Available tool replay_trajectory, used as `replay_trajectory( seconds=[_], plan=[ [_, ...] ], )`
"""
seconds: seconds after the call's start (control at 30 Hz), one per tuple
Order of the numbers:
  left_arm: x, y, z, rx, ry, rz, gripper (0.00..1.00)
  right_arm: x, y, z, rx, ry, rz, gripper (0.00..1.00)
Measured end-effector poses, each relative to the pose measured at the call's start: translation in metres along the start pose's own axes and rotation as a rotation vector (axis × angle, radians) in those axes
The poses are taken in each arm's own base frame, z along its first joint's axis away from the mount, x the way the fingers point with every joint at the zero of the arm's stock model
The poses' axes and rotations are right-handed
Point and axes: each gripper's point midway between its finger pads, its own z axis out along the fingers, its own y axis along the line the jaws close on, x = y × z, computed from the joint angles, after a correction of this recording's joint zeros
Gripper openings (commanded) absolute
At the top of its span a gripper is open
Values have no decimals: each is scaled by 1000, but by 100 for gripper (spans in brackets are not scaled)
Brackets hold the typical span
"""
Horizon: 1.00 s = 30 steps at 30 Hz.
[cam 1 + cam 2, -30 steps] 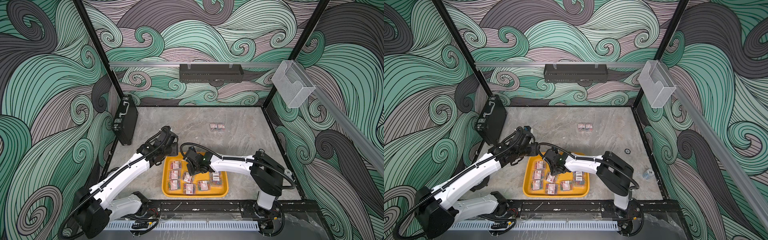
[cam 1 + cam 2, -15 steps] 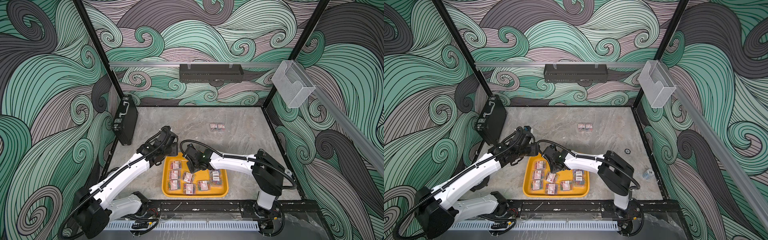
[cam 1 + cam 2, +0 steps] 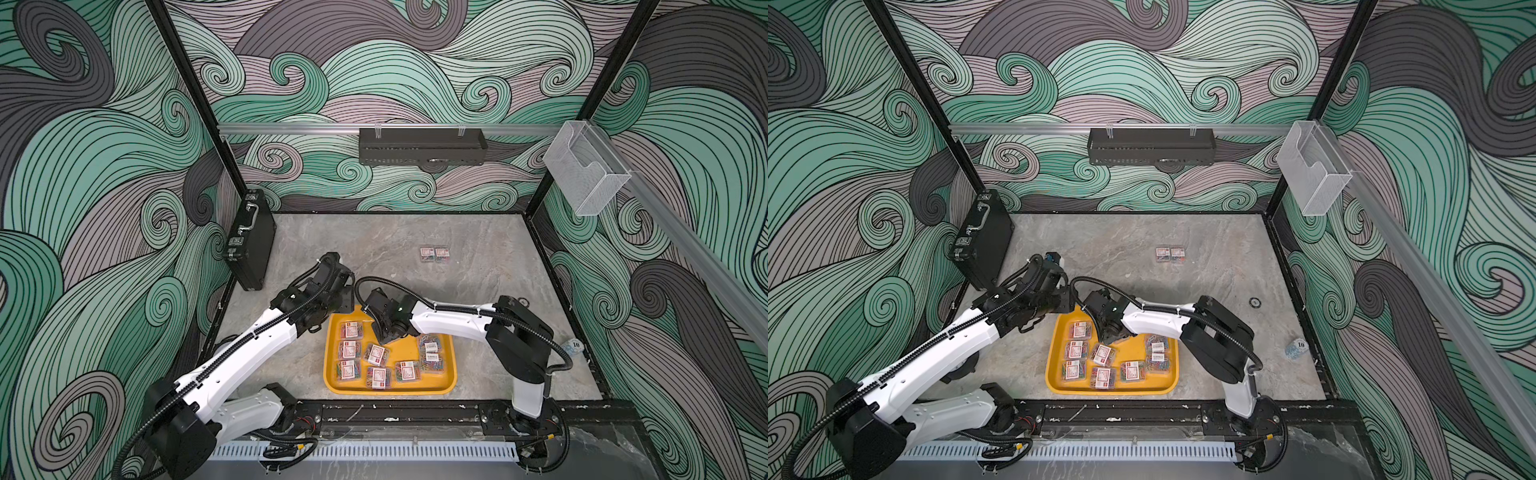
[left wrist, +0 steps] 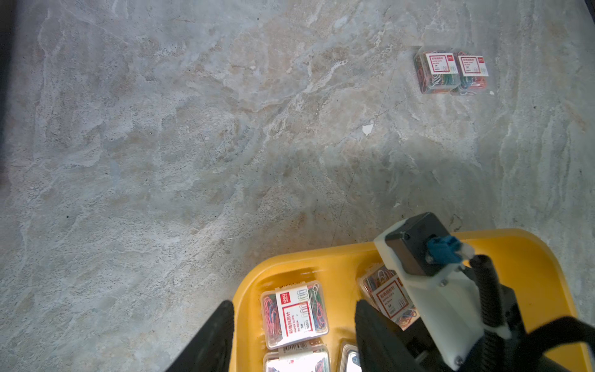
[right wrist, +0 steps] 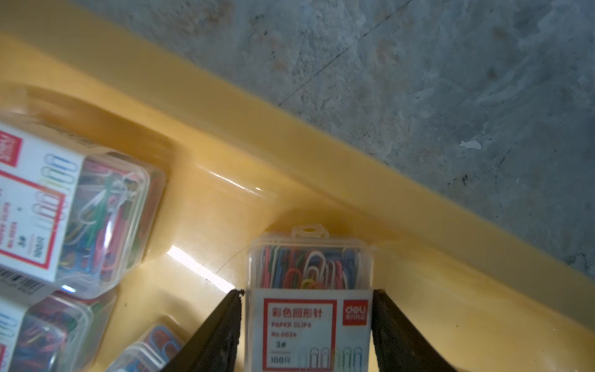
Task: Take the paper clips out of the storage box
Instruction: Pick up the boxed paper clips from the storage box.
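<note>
The storage box (image 3: 390, 390) (image 3: 1113, 390) is a yellow tray at the table's front, and several clear boxes of paper clips (image 3: 377, 354) (image 3: 1103, 354) lie in it. My right gripper (image 3: 384, 336) (image 5: 307, 291) is down in the tray's far part. It is closing on one box of paper clips (image 5: 309, 267) (image 4: 386, 296), with a finger at each side. My left gripper (image 3: 343, 301) (image 4: 293, 306) hovers open over the tray's far left corner, holding nothing. Two more boxes of paper clips (image 3: 434, 253) (image 4: 450, 69) lie together on the table farther back.
A black briefcase (image 3: 249, 241) leans at the left wall. A clear acrylic holder (image 3: 582, 174) hangs on the right rail and a black shelf (image 3: 422, 145) on the back wall. A small chip stack (image 3: 573, 347) and a black ring (image 3: 1254, 302) lie right of the tray.
The right gripper's jaws have narrowed around the box in the tray's far part, and its wrist has shifted slightly. The left arm has not moved.
</note>
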Motion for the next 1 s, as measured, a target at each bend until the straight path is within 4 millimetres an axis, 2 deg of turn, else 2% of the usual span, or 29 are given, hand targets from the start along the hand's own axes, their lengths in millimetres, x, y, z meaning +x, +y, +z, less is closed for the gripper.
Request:
replay_trajectory(
  seconds=[0.3, 0.6, 0.8, 1.0],
  plan=[
    [1, 2, -2, -2, -9, 0, 59, 2, 0, 3, 4, 7, -2, 60],
    [2, 3, -1, -3, -7, 0, 59, 2, 0, 3, 5, 8, -3, 53],
    [0, 3, -4, 3, -20, -3, 59, 2, -1, 2, 4, 7, -3, 53],
    [-1, 2, -5, 5, -23, -4, 59, -2, -2, -10, -3, -12, -1, 53]
  ],
)
